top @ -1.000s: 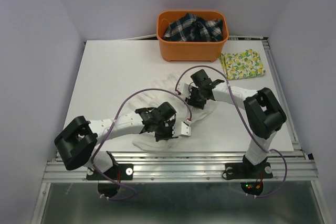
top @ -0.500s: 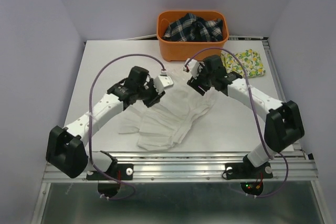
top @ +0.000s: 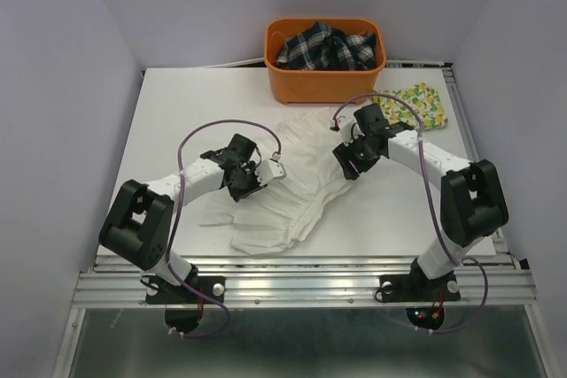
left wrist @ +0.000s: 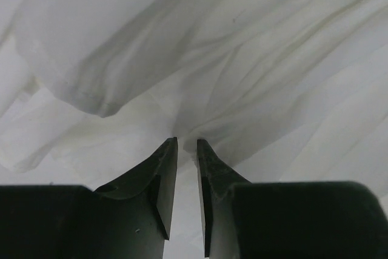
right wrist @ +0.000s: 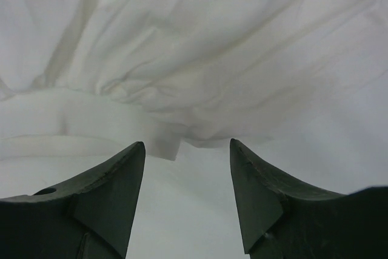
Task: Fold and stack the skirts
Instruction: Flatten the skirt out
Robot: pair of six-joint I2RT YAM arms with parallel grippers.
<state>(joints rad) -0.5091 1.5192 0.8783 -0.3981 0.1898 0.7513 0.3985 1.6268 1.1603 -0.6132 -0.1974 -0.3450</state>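
White skirt (top: 292, 205) lies mid-desk (top: 177, 121), lemon skirt (top: 410, 108) at 1 o'clock; my left hand (left wrist: 186, 144) is a slit at a fold, grip unclear, right hand (right wrist: 187, 150) gapes empty over the cloth.

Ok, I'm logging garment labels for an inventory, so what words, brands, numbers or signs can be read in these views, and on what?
No text can be read in any view.
Small white tab on the white skirt: no print shows on it.
Lemon-print skirt: pattern only, no lettering.
Orange basket and the plaid cloth in it: no label or marking visible.
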